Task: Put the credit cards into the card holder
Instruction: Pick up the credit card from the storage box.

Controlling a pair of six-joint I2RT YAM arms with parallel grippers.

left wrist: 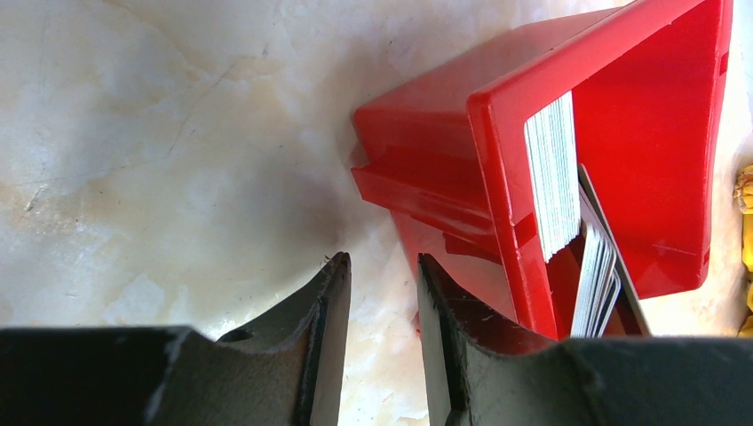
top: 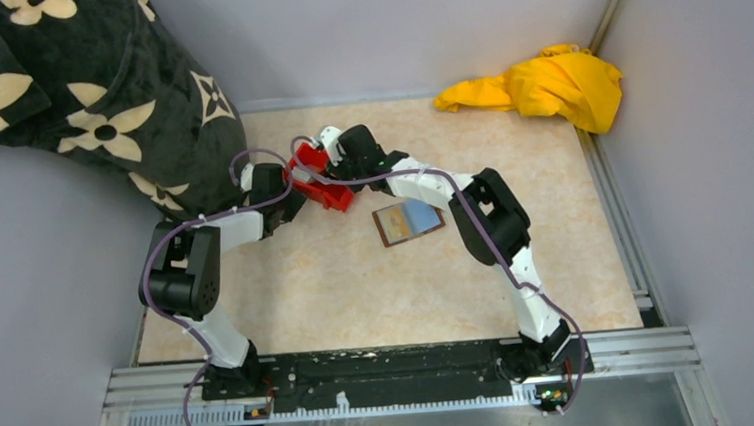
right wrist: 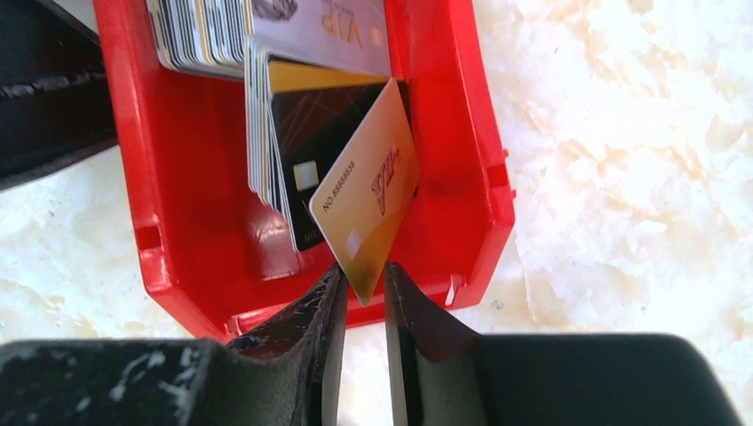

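Credit cards packed on edge in red bin, far side of counter — none seen going into the card holder, lying open and flat well apart, nearer the arms; pale blue patch on its right half, possibly a card, too small to tell. Right gripper narrowed onto lower corner of gold card, tilted out of the stack; likely pinched there to draw one card free. Left gripper parted, nothing between the jaws, one finger against the bin's outer wall; apparently bracing the bin against sliding. Legible: "VIP" on a silvery card, upside down; "NO" plus a run of eights on the gold card; red script logo — unreadable.
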